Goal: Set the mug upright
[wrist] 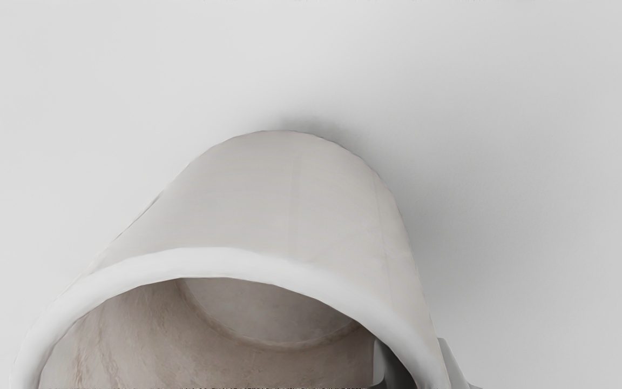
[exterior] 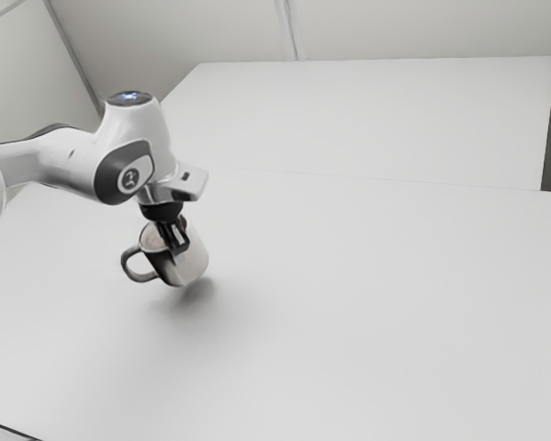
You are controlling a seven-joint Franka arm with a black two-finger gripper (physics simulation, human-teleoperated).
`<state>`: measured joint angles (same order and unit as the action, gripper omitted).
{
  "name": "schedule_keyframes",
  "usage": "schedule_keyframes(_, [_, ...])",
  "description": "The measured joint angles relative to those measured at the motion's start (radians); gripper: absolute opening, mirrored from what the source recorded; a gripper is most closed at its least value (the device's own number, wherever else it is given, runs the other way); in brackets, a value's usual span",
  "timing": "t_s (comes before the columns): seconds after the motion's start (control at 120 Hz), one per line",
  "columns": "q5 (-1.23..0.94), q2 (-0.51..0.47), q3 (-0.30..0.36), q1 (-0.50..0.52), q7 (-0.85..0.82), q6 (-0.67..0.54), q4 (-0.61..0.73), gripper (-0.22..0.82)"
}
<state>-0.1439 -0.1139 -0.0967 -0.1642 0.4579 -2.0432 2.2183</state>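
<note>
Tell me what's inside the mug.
Inside the mug I see a brownish inner wall, part of the bottom and one of my jaws. The near rim covers the rest of the bottom, and that jaw hides the wall behind it.

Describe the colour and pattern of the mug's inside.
The mug's inside is greyish brown, with faint, uneven darker streaks; the wrist view shows it best.
</note>
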Motion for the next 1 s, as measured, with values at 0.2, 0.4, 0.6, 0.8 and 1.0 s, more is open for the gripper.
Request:
schedule_keyframes(0.2, [-0.002,0.071,0.001,-0.034,-0.123,0.003,-0.054,-0.18])
schedule_keyframes(0.4, [0.026,0.127,0.007,-0.029,-0.224,0.042,-0.101,-0.18])
schedule_keyframes(0.6, [0.05,0.149,0.008,-0.046,-0.301,0.057,-0.101,-0.17])
schedule_keyframes(0.8, [0.073,0.167,0.009,-0.105,-0.355,0.05,-0.104,-0.17])
schedule_keyframes(1.0, [0.084,0.19,0.009,-0.099,-0.394,0.039,-0.11,-0.17])
